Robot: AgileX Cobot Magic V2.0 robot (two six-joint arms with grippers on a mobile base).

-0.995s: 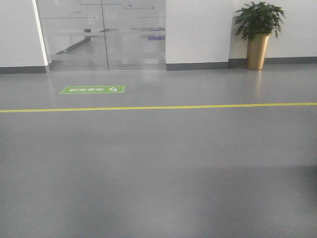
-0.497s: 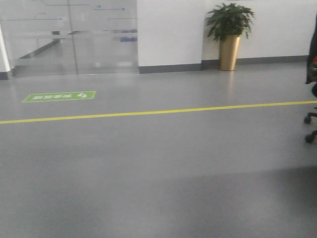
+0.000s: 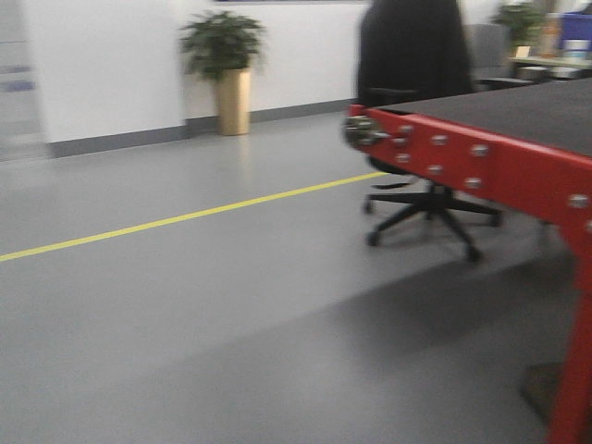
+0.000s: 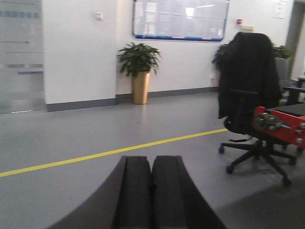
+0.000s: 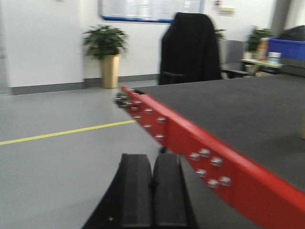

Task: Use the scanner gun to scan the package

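Found left tool [image 4: 151, 188], right tool [image 5: 152, 191] pressed together, empty. Saw table [image 5: 228, 107] at 2 o'clock. Spotted no package, no scanner gun; grip unjudged.

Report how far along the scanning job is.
Done: nothing visible. The left hand and right hand are both shut and empty. In hand: apparently only the approach, with the red-framed table close beside the right hand. Left: everything. Neither the package nor the scanner gun can be made out in any view, so finding, gripping and scanning all remain.

Red table frame [image 3: 499, 176], yellow floor line [image 3: 185, 218], gold planter [image 3: 232, 102]
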